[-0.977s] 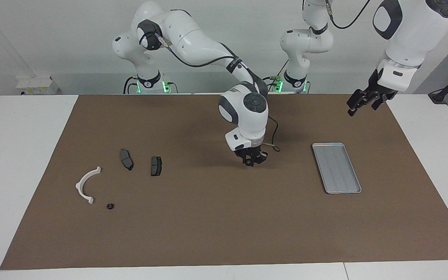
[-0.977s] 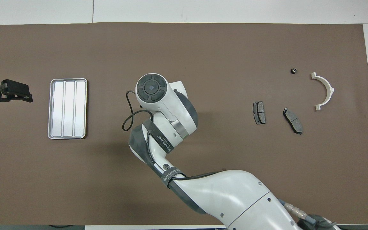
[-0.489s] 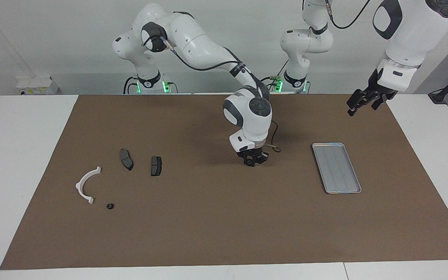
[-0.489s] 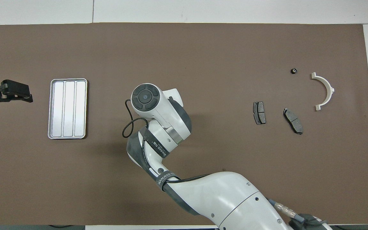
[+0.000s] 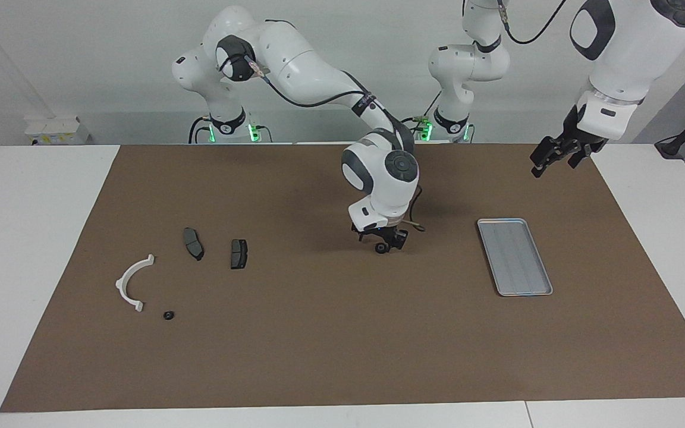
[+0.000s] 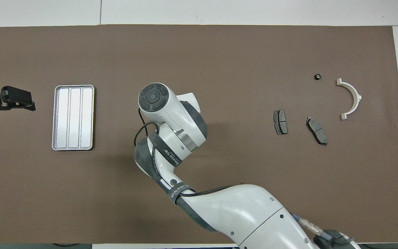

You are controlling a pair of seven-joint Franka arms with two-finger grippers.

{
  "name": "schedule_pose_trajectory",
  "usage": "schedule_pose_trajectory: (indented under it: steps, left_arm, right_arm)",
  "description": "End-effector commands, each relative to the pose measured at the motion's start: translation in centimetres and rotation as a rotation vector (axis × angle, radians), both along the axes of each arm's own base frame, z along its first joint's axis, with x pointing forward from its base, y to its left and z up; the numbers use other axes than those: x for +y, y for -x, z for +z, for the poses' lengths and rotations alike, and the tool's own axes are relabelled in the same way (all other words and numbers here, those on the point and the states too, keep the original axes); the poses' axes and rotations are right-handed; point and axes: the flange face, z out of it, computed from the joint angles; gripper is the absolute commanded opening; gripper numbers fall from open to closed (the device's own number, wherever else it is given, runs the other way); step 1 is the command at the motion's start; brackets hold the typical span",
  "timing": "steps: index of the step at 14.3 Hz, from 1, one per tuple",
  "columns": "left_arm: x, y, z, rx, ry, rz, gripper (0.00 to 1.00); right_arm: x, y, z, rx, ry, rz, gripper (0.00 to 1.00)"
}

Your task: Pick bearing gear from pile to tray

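Note:
My right gripper (image 5: 382, 239) hangs low over the middle of the brown mat, between the pile and the tray (image 5: 515, 256), fingers spread open. A small black round bearing gear (image 5: 382, 248) lies just under its fingertips, at mat level. In the overhead view the right arm's own wrist (image 6: 154, 98) hides both. The pile, toward the right arm's end, holds a white half-ring bracket (image 5: 131, 285), two dark brake pads (image 5: 193, 243) (image 5: 238, 254) and another small black round piece (image 5: 168, 315). The silver tray (image 6: 73, 117) holds nothing. My left gripper (image 5: 550, 157) waits open, raised beside the tray.
The brown mat (image 5: 319, 345) covers most of the white table. A thin cable loop (image 6: 140, 129) hangs off the right wrist. In the overhead view the bracket (image 6: 351, 98), pads (image 6: 280, 122) (image 6: 317, 130) and round piece (image 6: 318, 76) lie well apart from the tray.
The right gripper drifted a little back toward its own base and came down to the mat. Its fingers have spread apart, and the black round piece now shows beneath them. The left arm has not moved.

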Motion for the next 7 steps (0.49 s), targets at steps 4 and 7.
schedule_pose_trajectory:
  steps: [4, 7]
  left_arm:
    - [0.0, 0.8, 0.1, 0.006, 0.017, -0.004, 1.0]
    - [0.0, 0.8, 0.1, 0.006, 0.017, -0.004, 1.0]
  right_arm:
    - [-10.6, -6.7, 10.1, -0.016, -0.044, 0.117, 1.0]
    - [-20.5, -10.4, 13.3, -0.024, -0.074, 0.249, 1.0]
